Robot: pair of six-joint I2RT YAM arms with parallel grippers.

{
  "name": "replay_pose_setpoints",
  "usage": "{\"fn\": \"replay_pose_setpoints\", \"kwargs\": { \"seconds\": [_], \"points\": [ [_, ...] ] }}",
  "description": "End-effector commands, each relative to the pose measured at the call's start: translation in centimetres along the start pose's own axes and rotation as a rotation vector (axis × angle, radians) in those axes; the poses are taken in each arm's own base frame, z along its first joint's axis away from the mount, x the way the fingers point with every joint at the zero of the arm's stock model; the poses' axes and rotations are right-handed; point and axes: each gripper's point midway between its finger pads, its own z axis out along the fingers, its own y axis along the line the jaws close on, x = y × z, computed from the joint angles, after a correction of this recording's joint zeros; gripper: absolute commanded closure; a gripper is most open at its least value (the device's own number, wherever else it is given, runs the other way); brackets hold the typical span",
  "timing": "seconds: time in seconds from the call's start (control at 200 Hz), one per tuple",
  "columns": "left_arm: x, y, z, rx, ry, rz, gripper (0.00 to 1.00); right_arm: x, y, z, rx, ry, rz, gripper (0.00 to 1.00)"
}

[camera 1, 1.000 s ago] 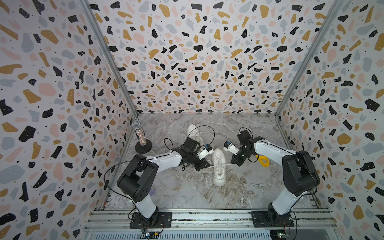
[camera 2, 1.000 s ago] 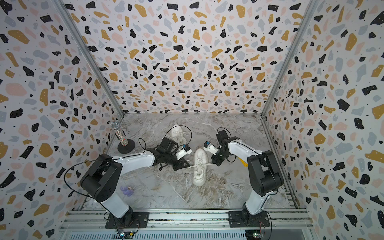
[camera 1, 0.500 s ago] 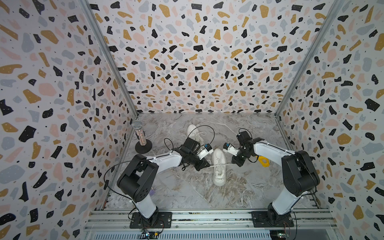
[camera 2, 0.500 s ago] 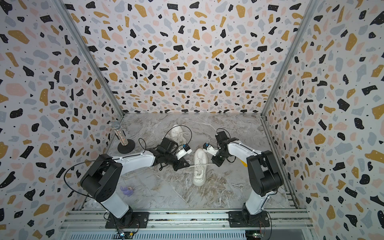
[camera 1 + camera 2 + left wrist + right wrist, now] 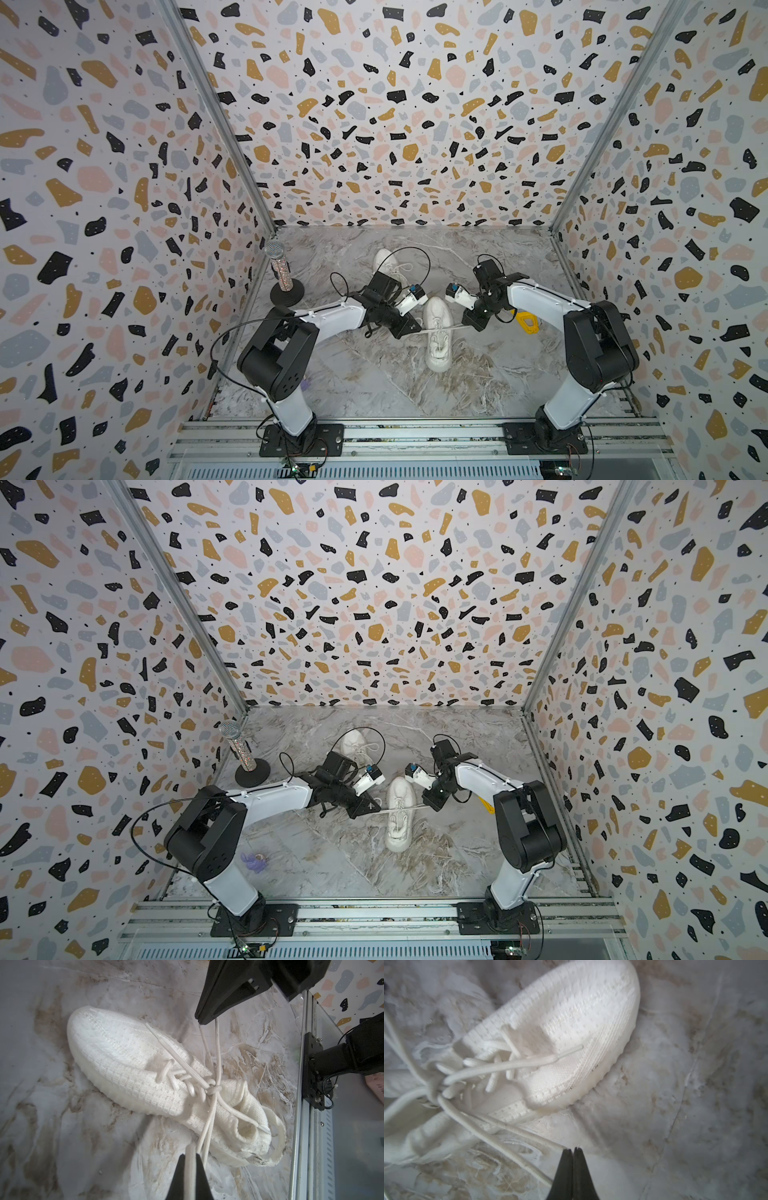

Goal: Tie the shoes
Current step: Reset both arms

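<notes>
**Near shoe: bow is pulled tight, and nothing's budged in the last second**

Compared with a second ago, the top views are basically a freeze-frame. The left tool [image 5: 417,331] and right tool [image 5: 466,325] sit in the same spots on either side of the near shoe [image 5: 438,347], and the lace [image 5: 457,327] is still one straight, taut line across it between them. The shoe itself hasn't slid on the bench [image 5: 374,382] either; it lies mid-bench, toe pointing away from the arm bases.

From the left wrist you can see why: two strands run from the knot [image 5: 215,1089] up into the right tool's tip and two more run down into the left tool, whose fingers [image 5: 179,1174] are pinching the lace between them. The loose ends just lie on the shoe. The right wrist view shows that tool's tips pressed together with strands running up right beside them, so I read it as pinching its loop too.

My take: the pull has hit its limit, the knot looks snug over the tongue, so this shoe is about done and letting go is the next thing. The far shoe [image 5: 384,259] sits near the back, half hidden behind the left arm; can't tell if it's tied.
</notes>
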Motion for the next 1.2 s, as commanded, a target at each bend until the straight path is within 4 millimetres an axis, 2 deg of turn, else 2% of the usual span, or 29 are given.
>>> {"fn": "replay_pose_setpoints", "kwargs": {
  "seconds": [0.0,0.05,0.19,0.27,0.446,0.546,0.701,0.836,0.926,0.956,0.981,1.101,1.121,1.161,1.191],
  "points": [
    [-0.5,-0.5,-0.4,0.04,-0.001,-0.045,0.94,-1.8,1.6,-1.7,-0.104,-0.068,0.048,0.86],
    [-0.9,-0.9,-0.9,0.042,-0.016,-0.026,0.88,-2.2,1.9,-2.4,-0.116,-0.086,0.048,0.81],
    [-2.0,-2.1,-2.9,0.045,-0.055,0.031,0.61,-3.4,2.3,-4.8,-0.14,-0.163,0.042,0.7],
    [-2.5,-2.1,-4.2,0.029,-0.058,0.051,0.5,-4.2,2.2,-6.5,-0.135,-0.214,0.04,0.65],
    [-3.4,-0.7,-7.8,-0.013,-0.078,0.032,0.42,-4.6,0.3,-10.2,-0.034,-0.289,0.058,0.6],
    [-3.6,0.5,-10.4,-0.065,-0.075,0.031,0.4,-3.8,-2.0,-12.5,0.1,-0.304,0.095,0.52],
    [-3.8,3.4,-15.3,-0.239,-0.108,0.009,0.29,-1.1,-6.6,-15.5,0.417,-0.267,0.179,0.41],
    [-3.2,6.2,-20.0,-0.414,-0.158,-0.023,0.19,1.0,-9.6,-18.0,0.671,-0.282,0.239,0.36],
    [-2.5,8.9,-23.5,-0.57,-0.213,-0.093,0.12,2.3,-11.6,-19.7,0.865,-0.323,0.31,0.15],
    [-2.1,9.9,-24.6,-0.63,-0.243,-0.131,0.07,2.7,-12.0,-20.1,0.917,-0.338,0.325,0.04],
    [-1.5,10.9,-25.7,-0.687,-0.266,-0.164,0.01,2.9,-12.4,-20.5,0.958,-0.366,0.349,0.0],
    [1.3,14.7,-29.5,-0.93,-0.407,-0.297,0.0,4.5,-13.3,-19.6,1.033,-0.491,0.483,0.0],
    [2.1,15.1,-29.7,-0.952,-0.422,-0.335,0.0,4.8,-13.5,-19.3,1.041,-0.513,0.518,0.0],
    [2.5,15.9,-30.6,-0.986,-0.49,-0.361,0.0,5.2,-13.7,-18.4,1.034,-0.549,0.562,0.0],
    [2.9,16.1,-30.6,-0.982,-0.522,-0.365,0.0,5.4,-13.6,-17.5,1.011,-0.564,0.567,0.0]
  ]
}}
